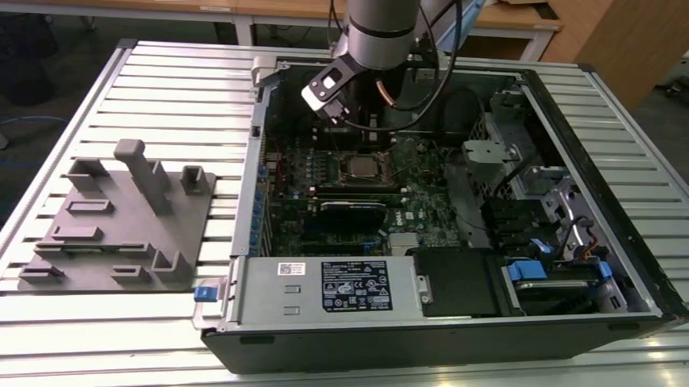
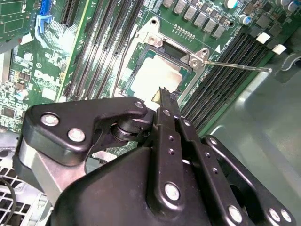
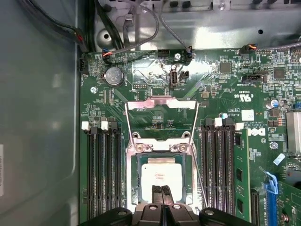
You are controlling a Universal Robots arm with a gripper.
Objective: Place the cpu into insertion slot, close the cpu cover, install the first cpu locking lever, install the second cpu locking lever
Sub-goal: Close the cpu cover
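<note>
So far, cpu [image 3: 162, 175] is seated in slot [image 3: 133, 169]; cover [image 3: 161, 104] stands raised, a lever [image 2: 240, 67] is unlatched; gripper [image 3: 162, 189] is closed, empty.

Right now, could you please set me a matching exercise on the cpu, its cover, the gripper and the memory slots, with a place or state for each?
Things:
1. cpu
2. cpu cover
3. gripper
4. memory slots

Places or states:
a. swung open, off the insertion slot
b. long and black, in rows on either side of the insertion slot
c. lying in the insertion slot, pale metal top showing
d. jaws shut, tip over the near edge of the cpu in the first wrist view

Pairs: 1-c, 2-a, 3-d, 4-b.
</note>
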